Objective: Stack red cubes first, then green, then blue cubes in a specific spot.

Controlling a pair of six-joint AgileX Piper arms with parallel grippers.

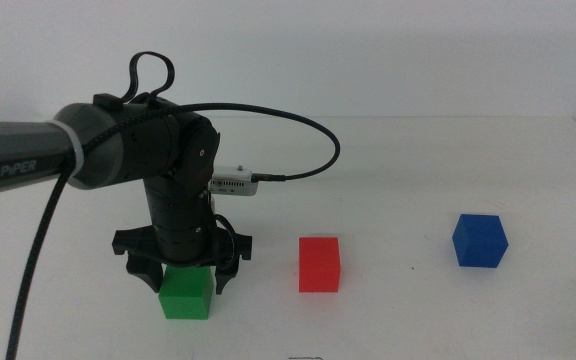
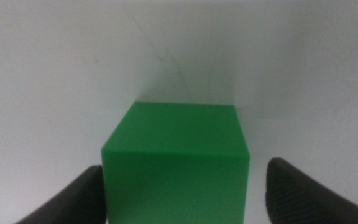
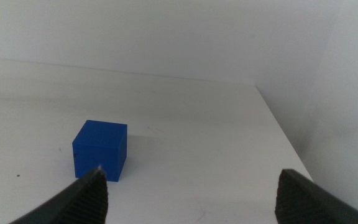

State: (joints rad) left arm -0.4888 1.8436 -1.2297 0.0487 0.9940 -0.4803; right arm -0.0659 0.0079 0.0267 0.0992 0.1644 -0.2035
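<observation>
Setting: white worktop (image 1: pixel 418 150) under plain pale light, three cubes spread along its near side and all standing apart, nothing stacked yet.
Left end effector: the left end effector (image 1: pixel 186 272) is down over the green cube (image 1: pixel 186 296), jaws spread wide, one on each side. The left wrist view shows a dark jaw close to one face and a clear gap at the other, so no squeeze on it yet.
Green cube: sits flat on the worktop, nearest the camera, to the left of the red one.
Red cube: the red cube (image 1: pixel 319 264) stands alone near the middle, well apart from the end effector, presumably where the stack starts.
Blue cube: the blue cube (image 1: pixel 480 240) is out on the right, turned slightly.
Right end effector: the right end effector (image 3: pixel 191 193) waits out of the middle view, jaws wide, the blue cube ahead of it.
Handling: looks light, rigid and matte, so it should not slip; take two opposite flat faces, centred and square, since a corner pinch could twist it.
</observation>
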